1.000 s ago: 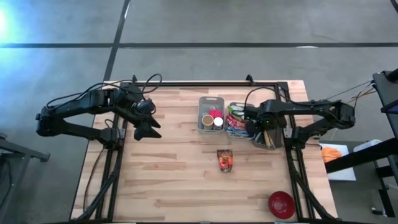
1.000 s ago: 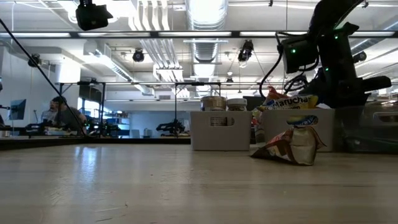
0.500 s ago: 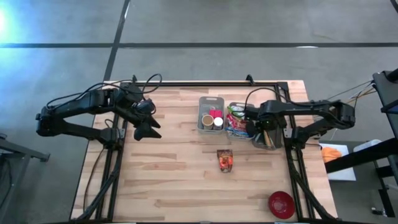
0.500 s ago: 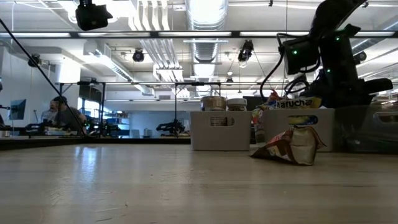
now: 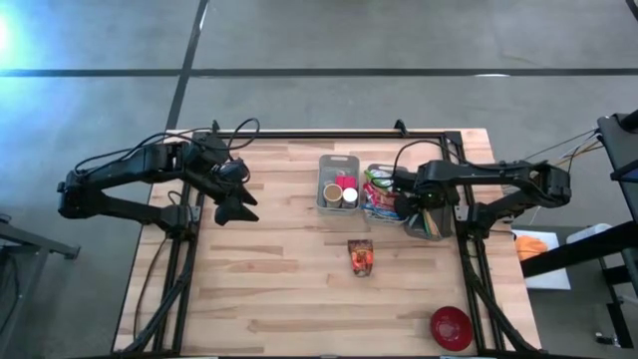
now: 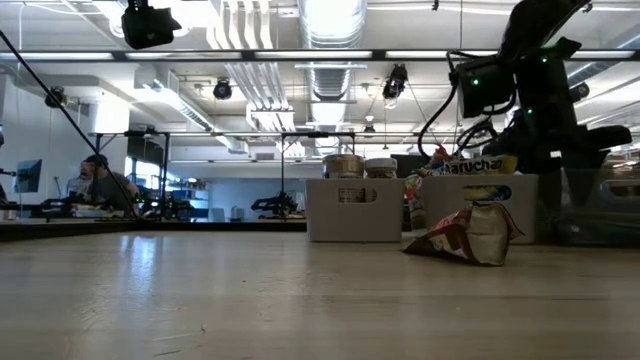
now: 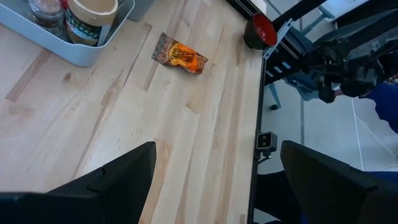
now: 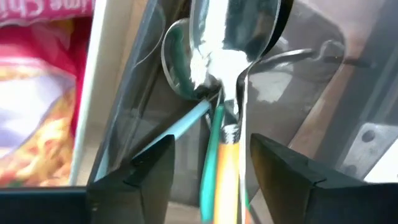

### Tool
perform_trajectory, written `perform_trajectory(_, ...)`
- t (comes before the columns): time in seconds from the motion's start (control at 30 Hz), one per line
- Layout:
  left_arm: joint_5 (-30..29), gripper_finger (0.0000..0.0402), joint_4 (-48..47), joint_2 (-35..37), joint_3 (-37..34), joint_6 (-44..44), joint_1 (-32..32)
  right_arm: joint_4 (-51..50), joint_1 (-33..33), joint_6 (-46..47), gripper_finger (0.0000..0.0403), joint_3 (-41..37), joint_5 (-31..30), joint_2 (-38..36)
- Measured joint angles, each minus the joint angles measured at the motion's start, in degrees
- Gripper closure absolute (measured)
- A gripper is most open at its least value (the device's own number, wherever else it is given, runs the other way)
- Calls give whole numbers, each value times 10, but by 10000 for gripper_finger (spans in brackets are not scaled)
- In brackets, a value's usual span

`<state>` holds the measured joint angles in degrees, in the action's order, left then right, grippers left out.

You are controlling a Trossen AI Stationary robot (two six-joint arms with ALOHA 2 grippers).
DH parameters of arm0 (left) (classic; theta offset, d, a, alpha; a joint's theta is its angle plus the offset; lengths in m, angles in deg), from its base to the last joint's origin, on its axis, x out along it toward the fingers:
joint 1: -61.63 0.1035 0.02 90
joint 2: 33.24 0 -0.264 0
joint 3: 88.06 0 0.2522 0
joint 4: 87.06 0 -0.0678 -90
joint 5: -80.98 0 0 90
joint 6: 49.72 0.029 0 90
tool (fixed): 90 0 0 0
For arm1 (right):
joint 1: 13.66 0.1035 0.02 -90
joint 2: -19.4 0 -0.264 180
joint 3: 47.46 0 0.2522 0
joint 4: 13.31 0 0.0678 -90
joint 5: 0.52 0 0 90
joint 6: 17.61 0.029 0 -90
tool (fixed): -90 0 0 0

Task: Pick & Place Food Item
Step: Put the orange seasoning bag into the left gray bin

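Right hand [image 8: 208,163] hangs parted right over shiny spoons [image 8: 217,46] in a clear bin [image 8: 317,99]. Handles are teal and orange. Red noodle packet [image 8: 37,93] sits beside it.

Snack packet [image 5: 361,257] before bins [image 5: 339,180], bowl [image 5: 451,328] at table corner [image 5: 488,344]

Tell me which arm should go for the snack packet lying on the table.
Probably the right. Its pincer hangs over the cutlery bin, near the snack packet; the left pincer waits farther off, across the table.
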<state>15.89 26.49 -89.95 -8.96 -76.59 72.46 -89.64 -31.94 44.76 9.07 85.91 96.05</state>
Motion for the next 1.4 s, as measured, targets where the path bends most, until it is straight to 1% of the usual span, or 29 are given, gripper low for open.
perform_trajectory(0.17, 0, 52, 0, 0, 0, -2, 0, -2, 0, -6, 163, 0, 35, -21)
perform_trajectory(0.33, 0, 52, 0, 0, 0, -1, 0, -16, 0, 14, 134, 12, 37, -58)
perform_trajectory(0.47, 0, 52, 1, 0, 0, -2, 0, -22, 1, 33, 129, 28, 39, -93)
perform_trajectory(0.57, -9, 52, 1, 0, 0, -25, 0, -18, 12, 65, 129, 50, 55, -117)
perform_trajectory(0.63, -26, 52, 1, 0, 0, -44, 0, -13, 29, 81, 129, 70, 68, -125)
perform_trajectory(0.73, -53, 52, 2, 0, 0, -61, 0, -11, 70, 111, 129, 108, 63, -120)
perform_trajectory(0.87, -71, 52, 4, -1, 0, -66, 0, -11, 135, 154, 129, 164, 32, -90)
perform_trajectory(0.97, -74, 52, 6, -6, 0, -68, 1, -12, 188, 204, 129, 210, 1, -57)
perform_trajectory(1.03, -74, 52, 7, -12, 0, -74, 1, -10, 222, 244, 129, 241, -9, -28)
perform_trajectory(1.2, -78, 52, 18, -26, 0, -66, 1, -11, 290, 314, 129, 312, -28, 68)
perform_trajectory(1.4, -78, 52, 37, -28, 0, -60, 2, -13, 332, 348, 129, 393, -39, 205)
